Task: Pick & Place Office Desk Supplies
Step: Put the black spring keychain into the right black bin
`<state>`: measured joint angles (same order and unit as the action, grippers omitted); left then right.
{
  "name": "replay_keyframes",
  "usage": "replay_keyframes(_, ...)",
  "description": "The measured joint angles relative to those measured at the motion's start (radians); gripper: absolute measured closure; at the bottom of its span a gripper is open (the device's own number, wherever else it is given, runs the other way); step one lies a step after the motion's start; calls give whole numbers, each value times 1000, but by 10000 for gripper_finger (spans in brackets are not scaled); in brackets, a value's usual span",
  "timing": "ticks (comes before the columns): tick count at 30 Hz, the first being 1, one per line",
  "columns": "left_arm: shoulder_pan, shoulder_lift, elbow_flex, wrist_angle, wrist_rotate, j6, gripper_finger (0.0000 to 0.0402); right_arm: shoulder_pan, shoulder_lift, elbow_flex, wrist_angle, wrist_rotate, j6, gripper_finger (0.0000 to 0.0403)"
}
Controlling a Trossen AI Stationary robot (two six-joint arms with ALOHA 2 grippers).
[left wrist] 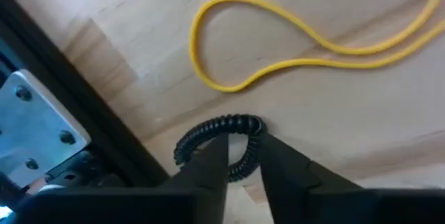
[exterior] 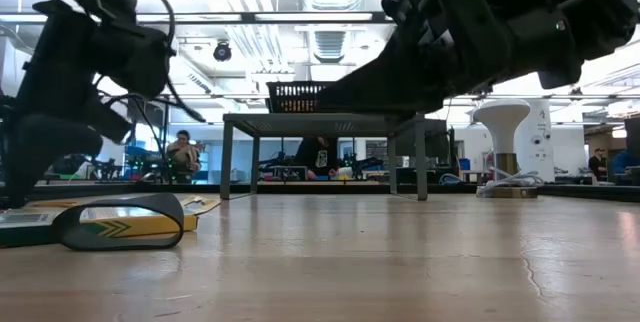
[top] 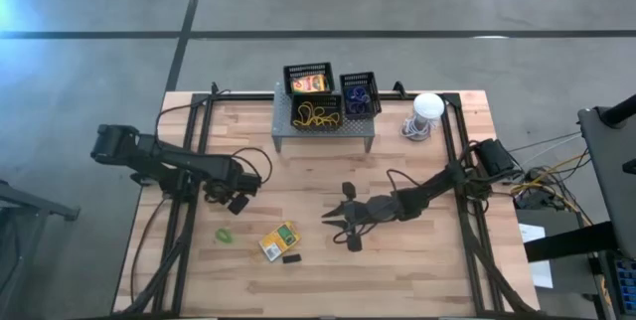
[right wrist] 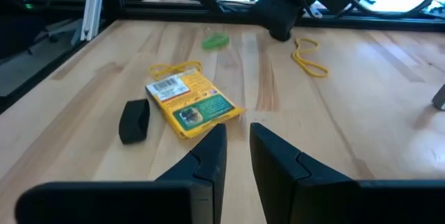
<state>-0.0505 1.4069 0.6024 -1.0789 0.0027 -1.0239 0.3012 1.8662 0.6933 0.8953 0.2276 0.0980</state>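
A yellow-orange crayon box (top: 279, 240) lies flat on the table near its front, with a small hollow black loop (top: 291, 257) beside it and a green rubber band (top: 225, 234) to its left. My right gripper (right wrist: 238, 137) hovers right of the box, pointing at it, its fingers slightly apart with nothing between them. My left gripper (left wrist: 243, 158) points down at the table's left, open by a narrow gap. A black ribbed loop (left wrist: 222, 124) lies at its fingertips, and a yellow rubber band (left wrist: 299, 36) lies just beyond. Three black baskets (top: 328, 96) stand on the grey shelf. My left gripper comes from above with a fingertip (left wrist: 208, 158) on either side of one strand of the black ribbed loop (left wrist: 243, 168), which lies on the table. Whether the fingers touch it I cannot tell.
The grey perforated shelf (top: 323, 129) stands at the far middle. A white round object with a coiled cord (top: 424, 111) is at the far right. Black frame rails (top: 184, 211) run along both table sides. A second yellow band (right wrist: 174, 67) peeks from under the crayon box.
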Motion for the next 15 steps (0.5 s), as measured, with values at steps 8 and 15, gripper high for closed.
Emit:
replay_keyframes(8, 0, -2, -23, 33, 14, 3, 248, 0, 1, 0, 0, 0, 11, 342)
replay_keyframes(15, 1, -11, -66, 110, 47, -2, 284, 0, 1, 0, -1, 0, 14, 342)
